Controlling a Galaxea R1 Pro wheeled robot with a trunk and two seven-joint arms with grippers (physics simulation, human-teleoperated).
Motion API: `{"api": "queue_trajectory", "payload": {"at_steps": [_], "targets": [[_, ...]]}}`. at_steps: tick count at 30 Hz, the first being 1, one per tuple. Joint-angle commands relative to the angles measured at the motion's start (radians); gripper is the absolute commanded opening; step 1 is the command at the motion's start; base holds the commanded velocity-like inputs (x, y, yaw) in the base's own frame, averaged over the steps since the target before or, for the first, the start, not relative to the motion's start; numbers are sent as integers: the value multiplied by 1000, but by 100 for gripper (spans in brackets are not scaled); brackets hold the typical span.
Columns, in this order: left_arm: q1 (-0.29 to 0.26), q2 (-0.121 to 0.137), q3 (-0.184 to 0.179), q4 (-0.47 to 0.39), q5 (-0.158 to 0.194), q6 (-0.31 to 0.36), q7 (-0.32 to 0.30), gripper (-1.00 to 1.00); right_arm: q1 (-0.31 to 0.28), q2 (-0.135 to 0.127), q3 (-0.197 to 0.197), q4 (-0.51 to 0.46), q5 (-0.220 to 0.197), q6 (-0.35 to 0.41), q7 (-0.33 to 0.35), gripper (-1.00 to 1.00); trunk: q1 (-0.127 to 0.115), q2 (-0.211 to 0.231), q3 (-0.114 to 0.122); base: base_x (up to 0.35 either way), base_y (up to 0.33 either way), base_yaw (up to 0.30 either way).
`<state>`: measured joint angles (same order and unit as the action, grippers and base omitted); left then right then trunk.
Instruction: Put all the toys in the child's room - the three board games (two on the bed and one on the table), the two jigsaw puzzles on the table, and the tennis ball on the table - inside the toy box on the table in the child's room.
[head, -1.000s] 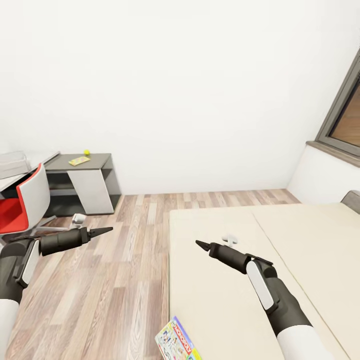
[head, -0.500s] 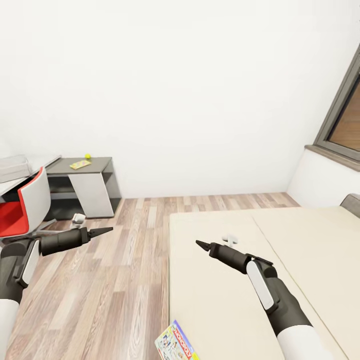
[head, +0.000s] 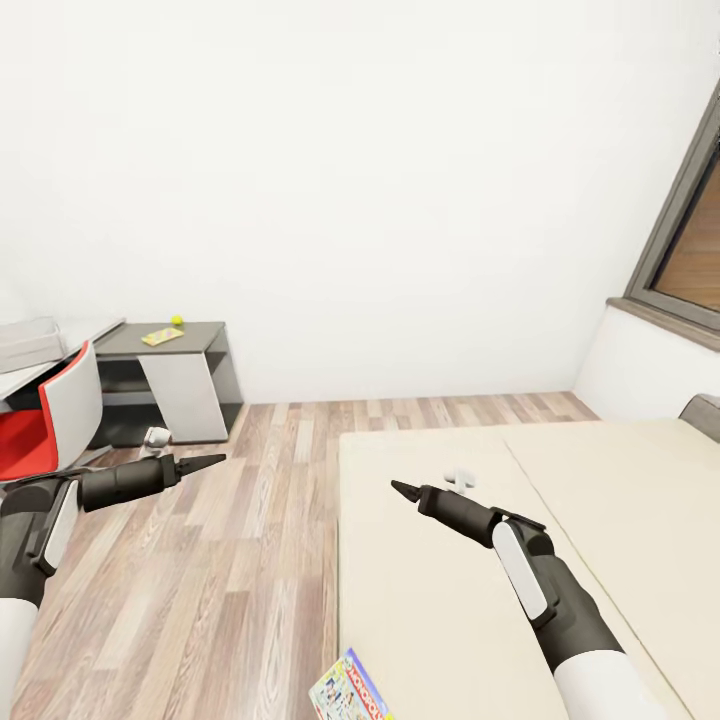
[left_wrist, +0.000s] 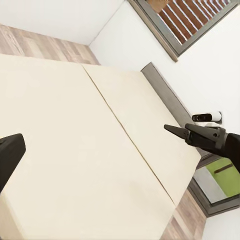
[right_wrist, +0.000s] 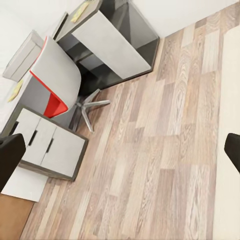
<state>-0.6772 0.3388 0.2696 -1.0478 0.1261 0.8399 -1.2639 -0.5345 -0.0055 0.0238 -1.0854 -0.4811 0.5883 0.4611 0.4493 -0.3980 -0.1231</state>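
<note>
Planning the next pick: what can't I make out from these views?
- Board game: cut off by the head view's bottom edge.
- Flat yellow item on the grey table: too small to identify.
- Tennis ball: a tiny speck.
- Translucent box: cut off at the left edge, contents unclear.

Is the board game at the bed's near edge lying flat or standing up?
Lying flat: the board game rests face-up on the bed, its printed cover showing.

Colours in the child's room
Cream bed (head: 600, 480), wood-grain plank floor (head: 230, 560), red-and-white chair (head: 45, 420), grey desk (head: 190, 345), yellow-green tennis ball (head: 177, 321), multicoloured board game (head: 348, 692).
</note>
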Motion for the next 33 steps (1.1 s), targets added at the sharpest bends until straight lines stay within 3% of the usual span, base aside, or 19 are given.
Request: {"api": "queue_trajectory", "payload": {"at_steps": [1,33], "targets": [[-1,0,0,0,3,8,-2,100,-1,-1,1,-1,-5,5,-1,100,1,-2,-1,0,0,0],[-1,0,0,0,2,8,-3,100,-1,-2,1,-1,-5,5,-1,100,1,-2,52,0,0,0]]}}
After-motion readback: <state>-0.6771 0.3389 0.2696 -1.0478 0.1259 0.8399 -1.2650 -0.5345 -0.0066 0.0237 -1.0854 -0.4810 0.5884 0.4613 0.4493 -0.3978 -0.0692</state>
